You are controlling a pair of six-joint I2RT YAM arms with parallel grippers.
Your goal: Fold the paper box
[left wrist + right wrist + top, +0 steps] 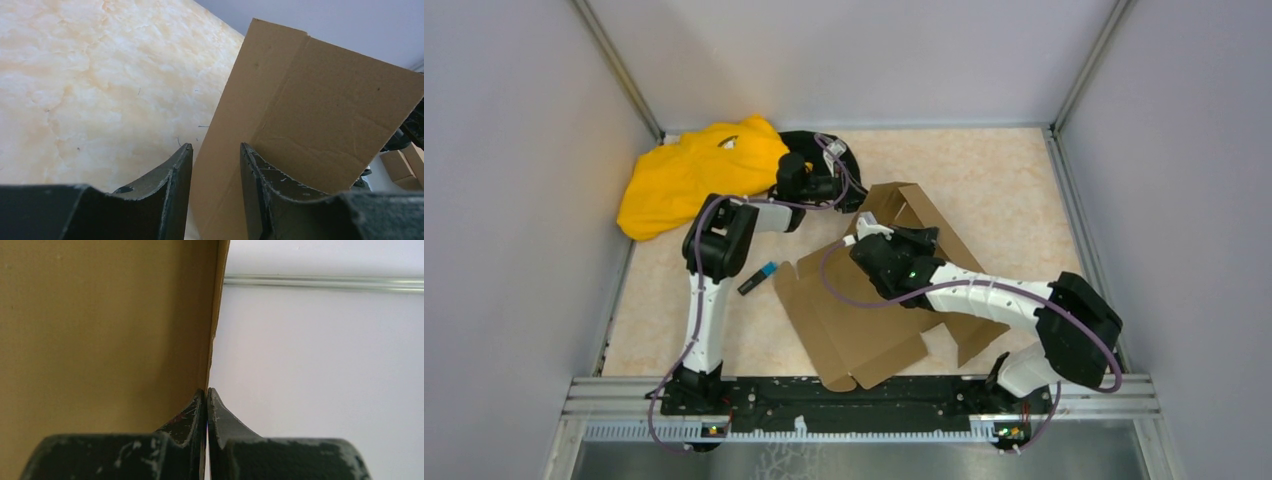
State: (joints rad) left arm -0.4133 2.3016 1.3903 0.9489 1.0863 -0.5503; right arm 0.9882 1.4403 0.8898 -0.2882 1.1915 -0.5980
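Left hand (215,148) half-spread, the raised flap (300,110) of the paper box (864,325) showing in its gap, no clamp visible. Box lies mid-surface (994,170), part-folded, far panel upright. Right hand (206,391) pressed together, tips at a panel edge. Best bet: crease along the score, brace the base, push slowly — flap may spring back.

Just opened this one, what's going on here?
Both arms are working on the paper box, a brown cardboard sheet that is partly folded, with one panel raised. The left gripper is open and straddles the edge of a standing panel. The right gripper is shut, its tips at the cardboard's edge. A yellow cloth lies at the far left.
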